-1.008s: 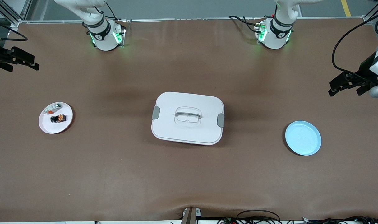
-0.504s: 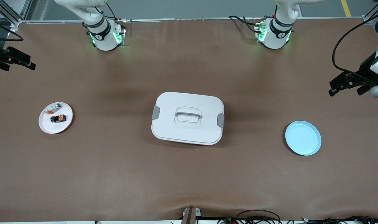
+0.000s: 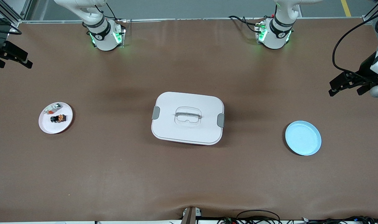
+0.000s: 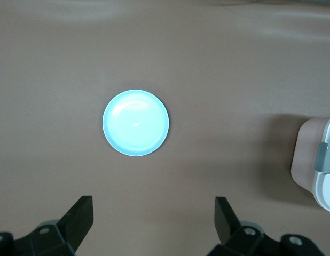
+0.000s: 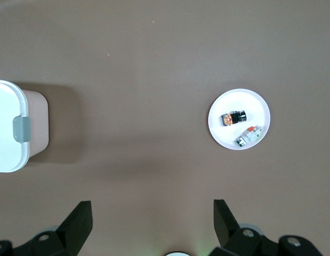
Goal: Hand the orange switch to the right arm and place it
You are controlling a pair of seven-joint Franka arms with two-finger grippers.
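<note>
Brown matte table (image 3: 114, 174), round white plate (image 3: 47, 127), blocky orange switch (image 3: 58, 118)

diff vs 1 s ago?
Right claw has drifted toward the table's edge at the right arm's end, away from the white plate, open and empty. Left claw unchanged, open, waiting. Orange switch, blue plate and lidded box haven't moved.

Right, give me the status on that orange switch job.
Nothing is done yet. The orange switch lies on the white plate. The left tool and right tool are open and empty at the table's ends. Pickup, handover and placing all remain.
</note>
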